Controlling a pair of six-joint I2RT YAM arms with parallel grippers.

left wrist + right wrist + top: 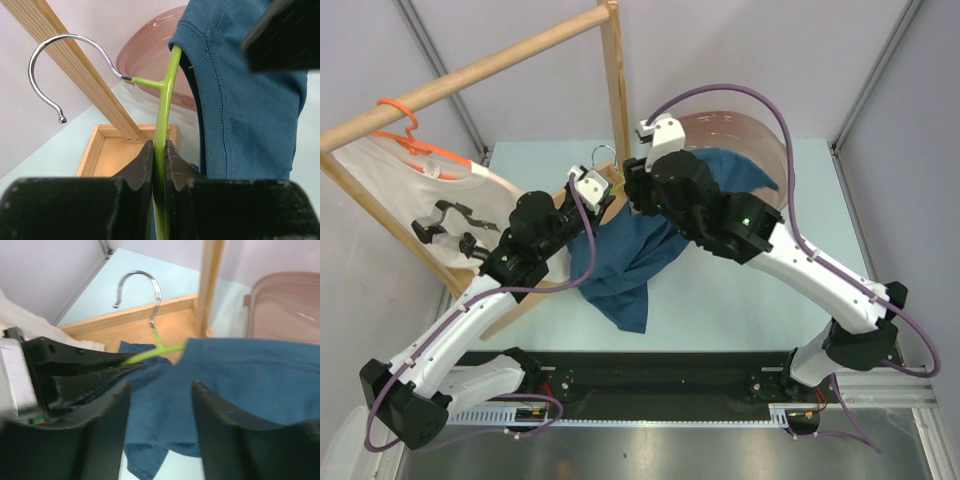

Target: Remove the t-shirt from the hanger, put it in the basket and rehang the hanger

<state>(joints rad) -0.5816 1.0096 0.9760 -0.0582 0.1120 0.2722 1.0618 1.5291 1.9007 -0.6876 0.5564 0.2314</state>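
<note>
The blue t-shirt (630, 255) hangs in a bunch over the middle of the table, still draped on a lime-green hanger (167, 80) with a metal hook (603, 153). My left gripper (159, 150) is shut on the hanger's green arm just below the neck. The shirt's collar (250, 115) sits to the right of that grip. My right gripper (161, 385) is open, its fingers standing apart over the blue fabric (240, 375) close to the hanger (155, 352); nothing is pinched between them. From above, the right gripper (638, 180) sits right beside the left one (595, 190).
A wooden rack (470, 75) stands at the left, its upright post (615, 90) just behind the grippers and its base frame (115, 150) below. A white shirt on an orange hanger (410, 135) hangs on the rail. A pink basin (740, 130) lies at the back right.
</note>
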